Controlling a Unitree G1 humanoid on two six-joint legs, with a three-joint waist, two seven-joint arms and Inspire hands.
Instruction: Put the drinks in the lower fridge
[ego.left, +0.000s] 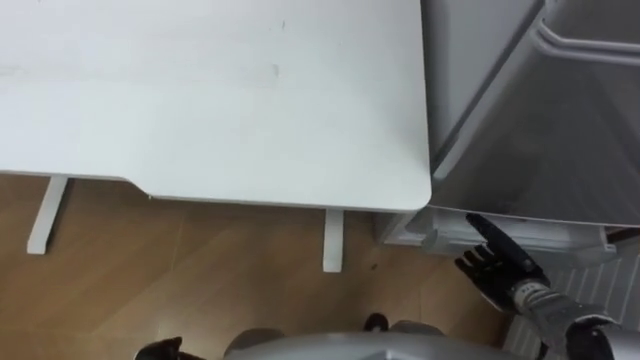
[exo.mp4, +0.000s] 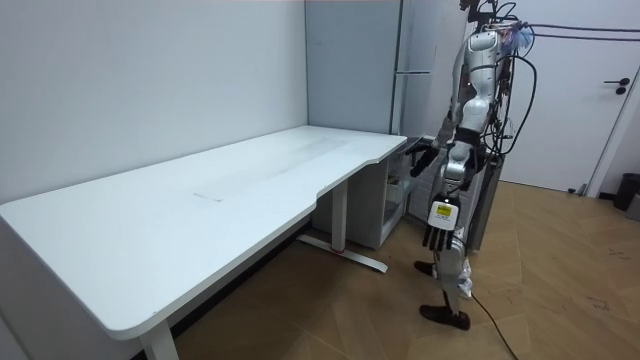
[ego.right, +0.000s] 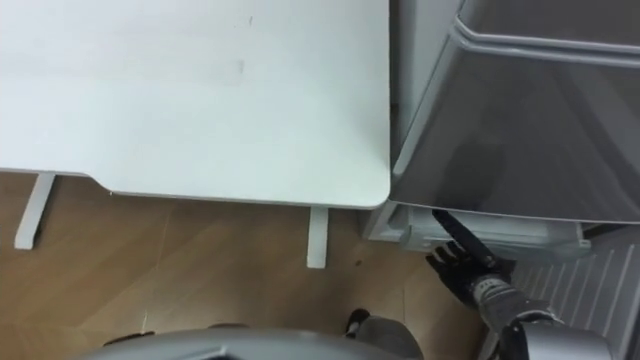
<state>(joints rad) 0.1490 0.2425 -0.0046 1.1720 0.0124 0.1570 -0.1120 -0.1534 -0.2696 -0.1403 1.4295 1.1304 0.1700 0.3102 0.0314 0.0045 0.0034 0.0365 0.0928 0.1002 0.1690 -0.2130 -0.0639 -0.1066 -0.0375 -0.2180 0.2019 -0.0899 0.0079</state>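
Grey fridge door (ego.left: 540, 130) rises just above and beyond my right hand (ego.left: 502, 268), which is empty, one finger stretched straight and the rest loosely bent. The white front of the lower fridge (ego.left: 545, 236) sits right at its fingertip, though I cannot tell if they touch. The white desk (ego.left: 200, 90) spreads to that hand's left, and my left hand (exo.mp4: 437, 236) hangs slack and empty at my side.
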